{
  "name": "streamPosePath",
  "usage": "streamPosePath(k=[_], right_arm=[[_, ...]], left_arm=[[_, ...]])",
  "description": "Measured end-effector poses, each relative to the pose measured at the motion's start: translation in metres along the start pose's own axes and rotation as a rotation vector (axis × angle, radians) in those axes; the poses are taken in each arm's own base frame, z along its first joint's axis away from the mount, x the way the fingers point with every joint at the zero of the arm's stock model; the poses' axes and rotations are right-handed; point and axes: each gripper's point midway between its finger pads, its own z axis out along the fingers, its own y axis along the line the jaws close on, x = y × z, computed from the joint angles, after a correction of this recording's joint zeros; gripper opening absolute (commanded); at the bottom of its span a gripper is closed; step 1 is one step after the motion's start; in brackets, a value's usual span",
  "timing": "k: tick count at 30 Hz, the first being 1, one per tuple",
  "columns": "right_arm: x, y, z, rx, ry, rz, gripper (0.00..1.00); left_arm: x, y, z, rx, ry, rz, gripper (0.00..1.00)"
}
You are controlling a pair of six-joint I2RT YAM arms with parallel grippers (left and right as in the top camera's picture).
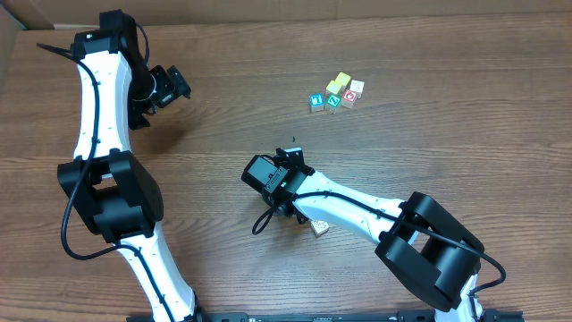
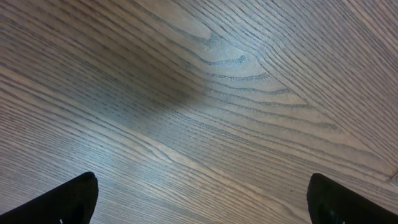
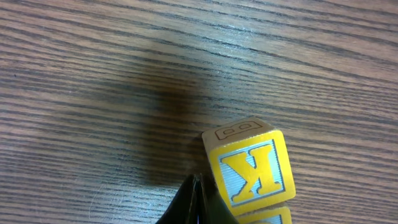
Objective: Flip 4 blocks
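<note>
A wooden tabletop [image 1: 429, 54] is seen from above, with two white-and-black robot arms on it.

The left arm [image 1: 94, 107] runs up the left side. The left end effector [image 1: 170, 85] hangs over bare wood, well apart from every block. In its wrist view, two dark fingertips [image 2: 68, 202] sit at the bottom corners, spread wide and released, with only wood grain between them.

The right arm [image 1: 357, 210] lies from the lower right toward the middle. In its wrist view the right end effector [image 3: 196, 200] is clenched, its fingers pressed together on nothing. Just beside it stands a small wooden block [image 3: 252, 165]. This block shows a yellow letter K on a pale blue face, turned the wrong way round, and one side is plain wood with an outlined letter B. I cannot tell whether the fingers touch it. From above, it is probably the pale cube [image 1: 319, 228] peeking out under the right arm.

Farther back, right of centre, the other blocks huddle close together:
- a yellow block [image 1: 342, 80]
- a second yellow block [image 1: 334, 88]
- a green-faced block [image 1: 332, 102]
- a whitish block [image 1: 357, 87]
- a blue-faced block [image 1: 315, 101]
- a red-faced block [image 1: 350, 97]

Their prints are too small to read.
</note>
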Motion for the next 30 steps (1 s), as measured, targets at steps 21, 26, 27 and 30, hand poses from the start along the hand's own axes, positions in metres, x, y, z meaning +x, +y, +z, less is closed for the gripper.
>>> streamPosePath(k=[21, 26, 27, 30], right_arm=[[-0.016, 0.008, 0.003, -0.081, -0.012, 0.066, 0.04], [-0.021, 0.02, 0.001, -0.146, -0.015, 0.067, 0.04], [-0.022, 0.019, 0.002, -0.147, -0.013, 0.069, 0.04], [-0.026, 0.012, 0.004, -0.137, -0.013, 0.086, 0.04]], left_arm=[[0.0, 0.0, 0.0, 0.0, 0.001, 0.0, 1.0], [0.0, 0.0, 0.0, 0.0, 0.0, 0.0, 1.0], [0.0, 0.0, 0.0, 0.0, 0.0, 0.0, 1.0], [0.0, 0.0, 0.0, 0.0, 0.0, 0.0, 1.0]])
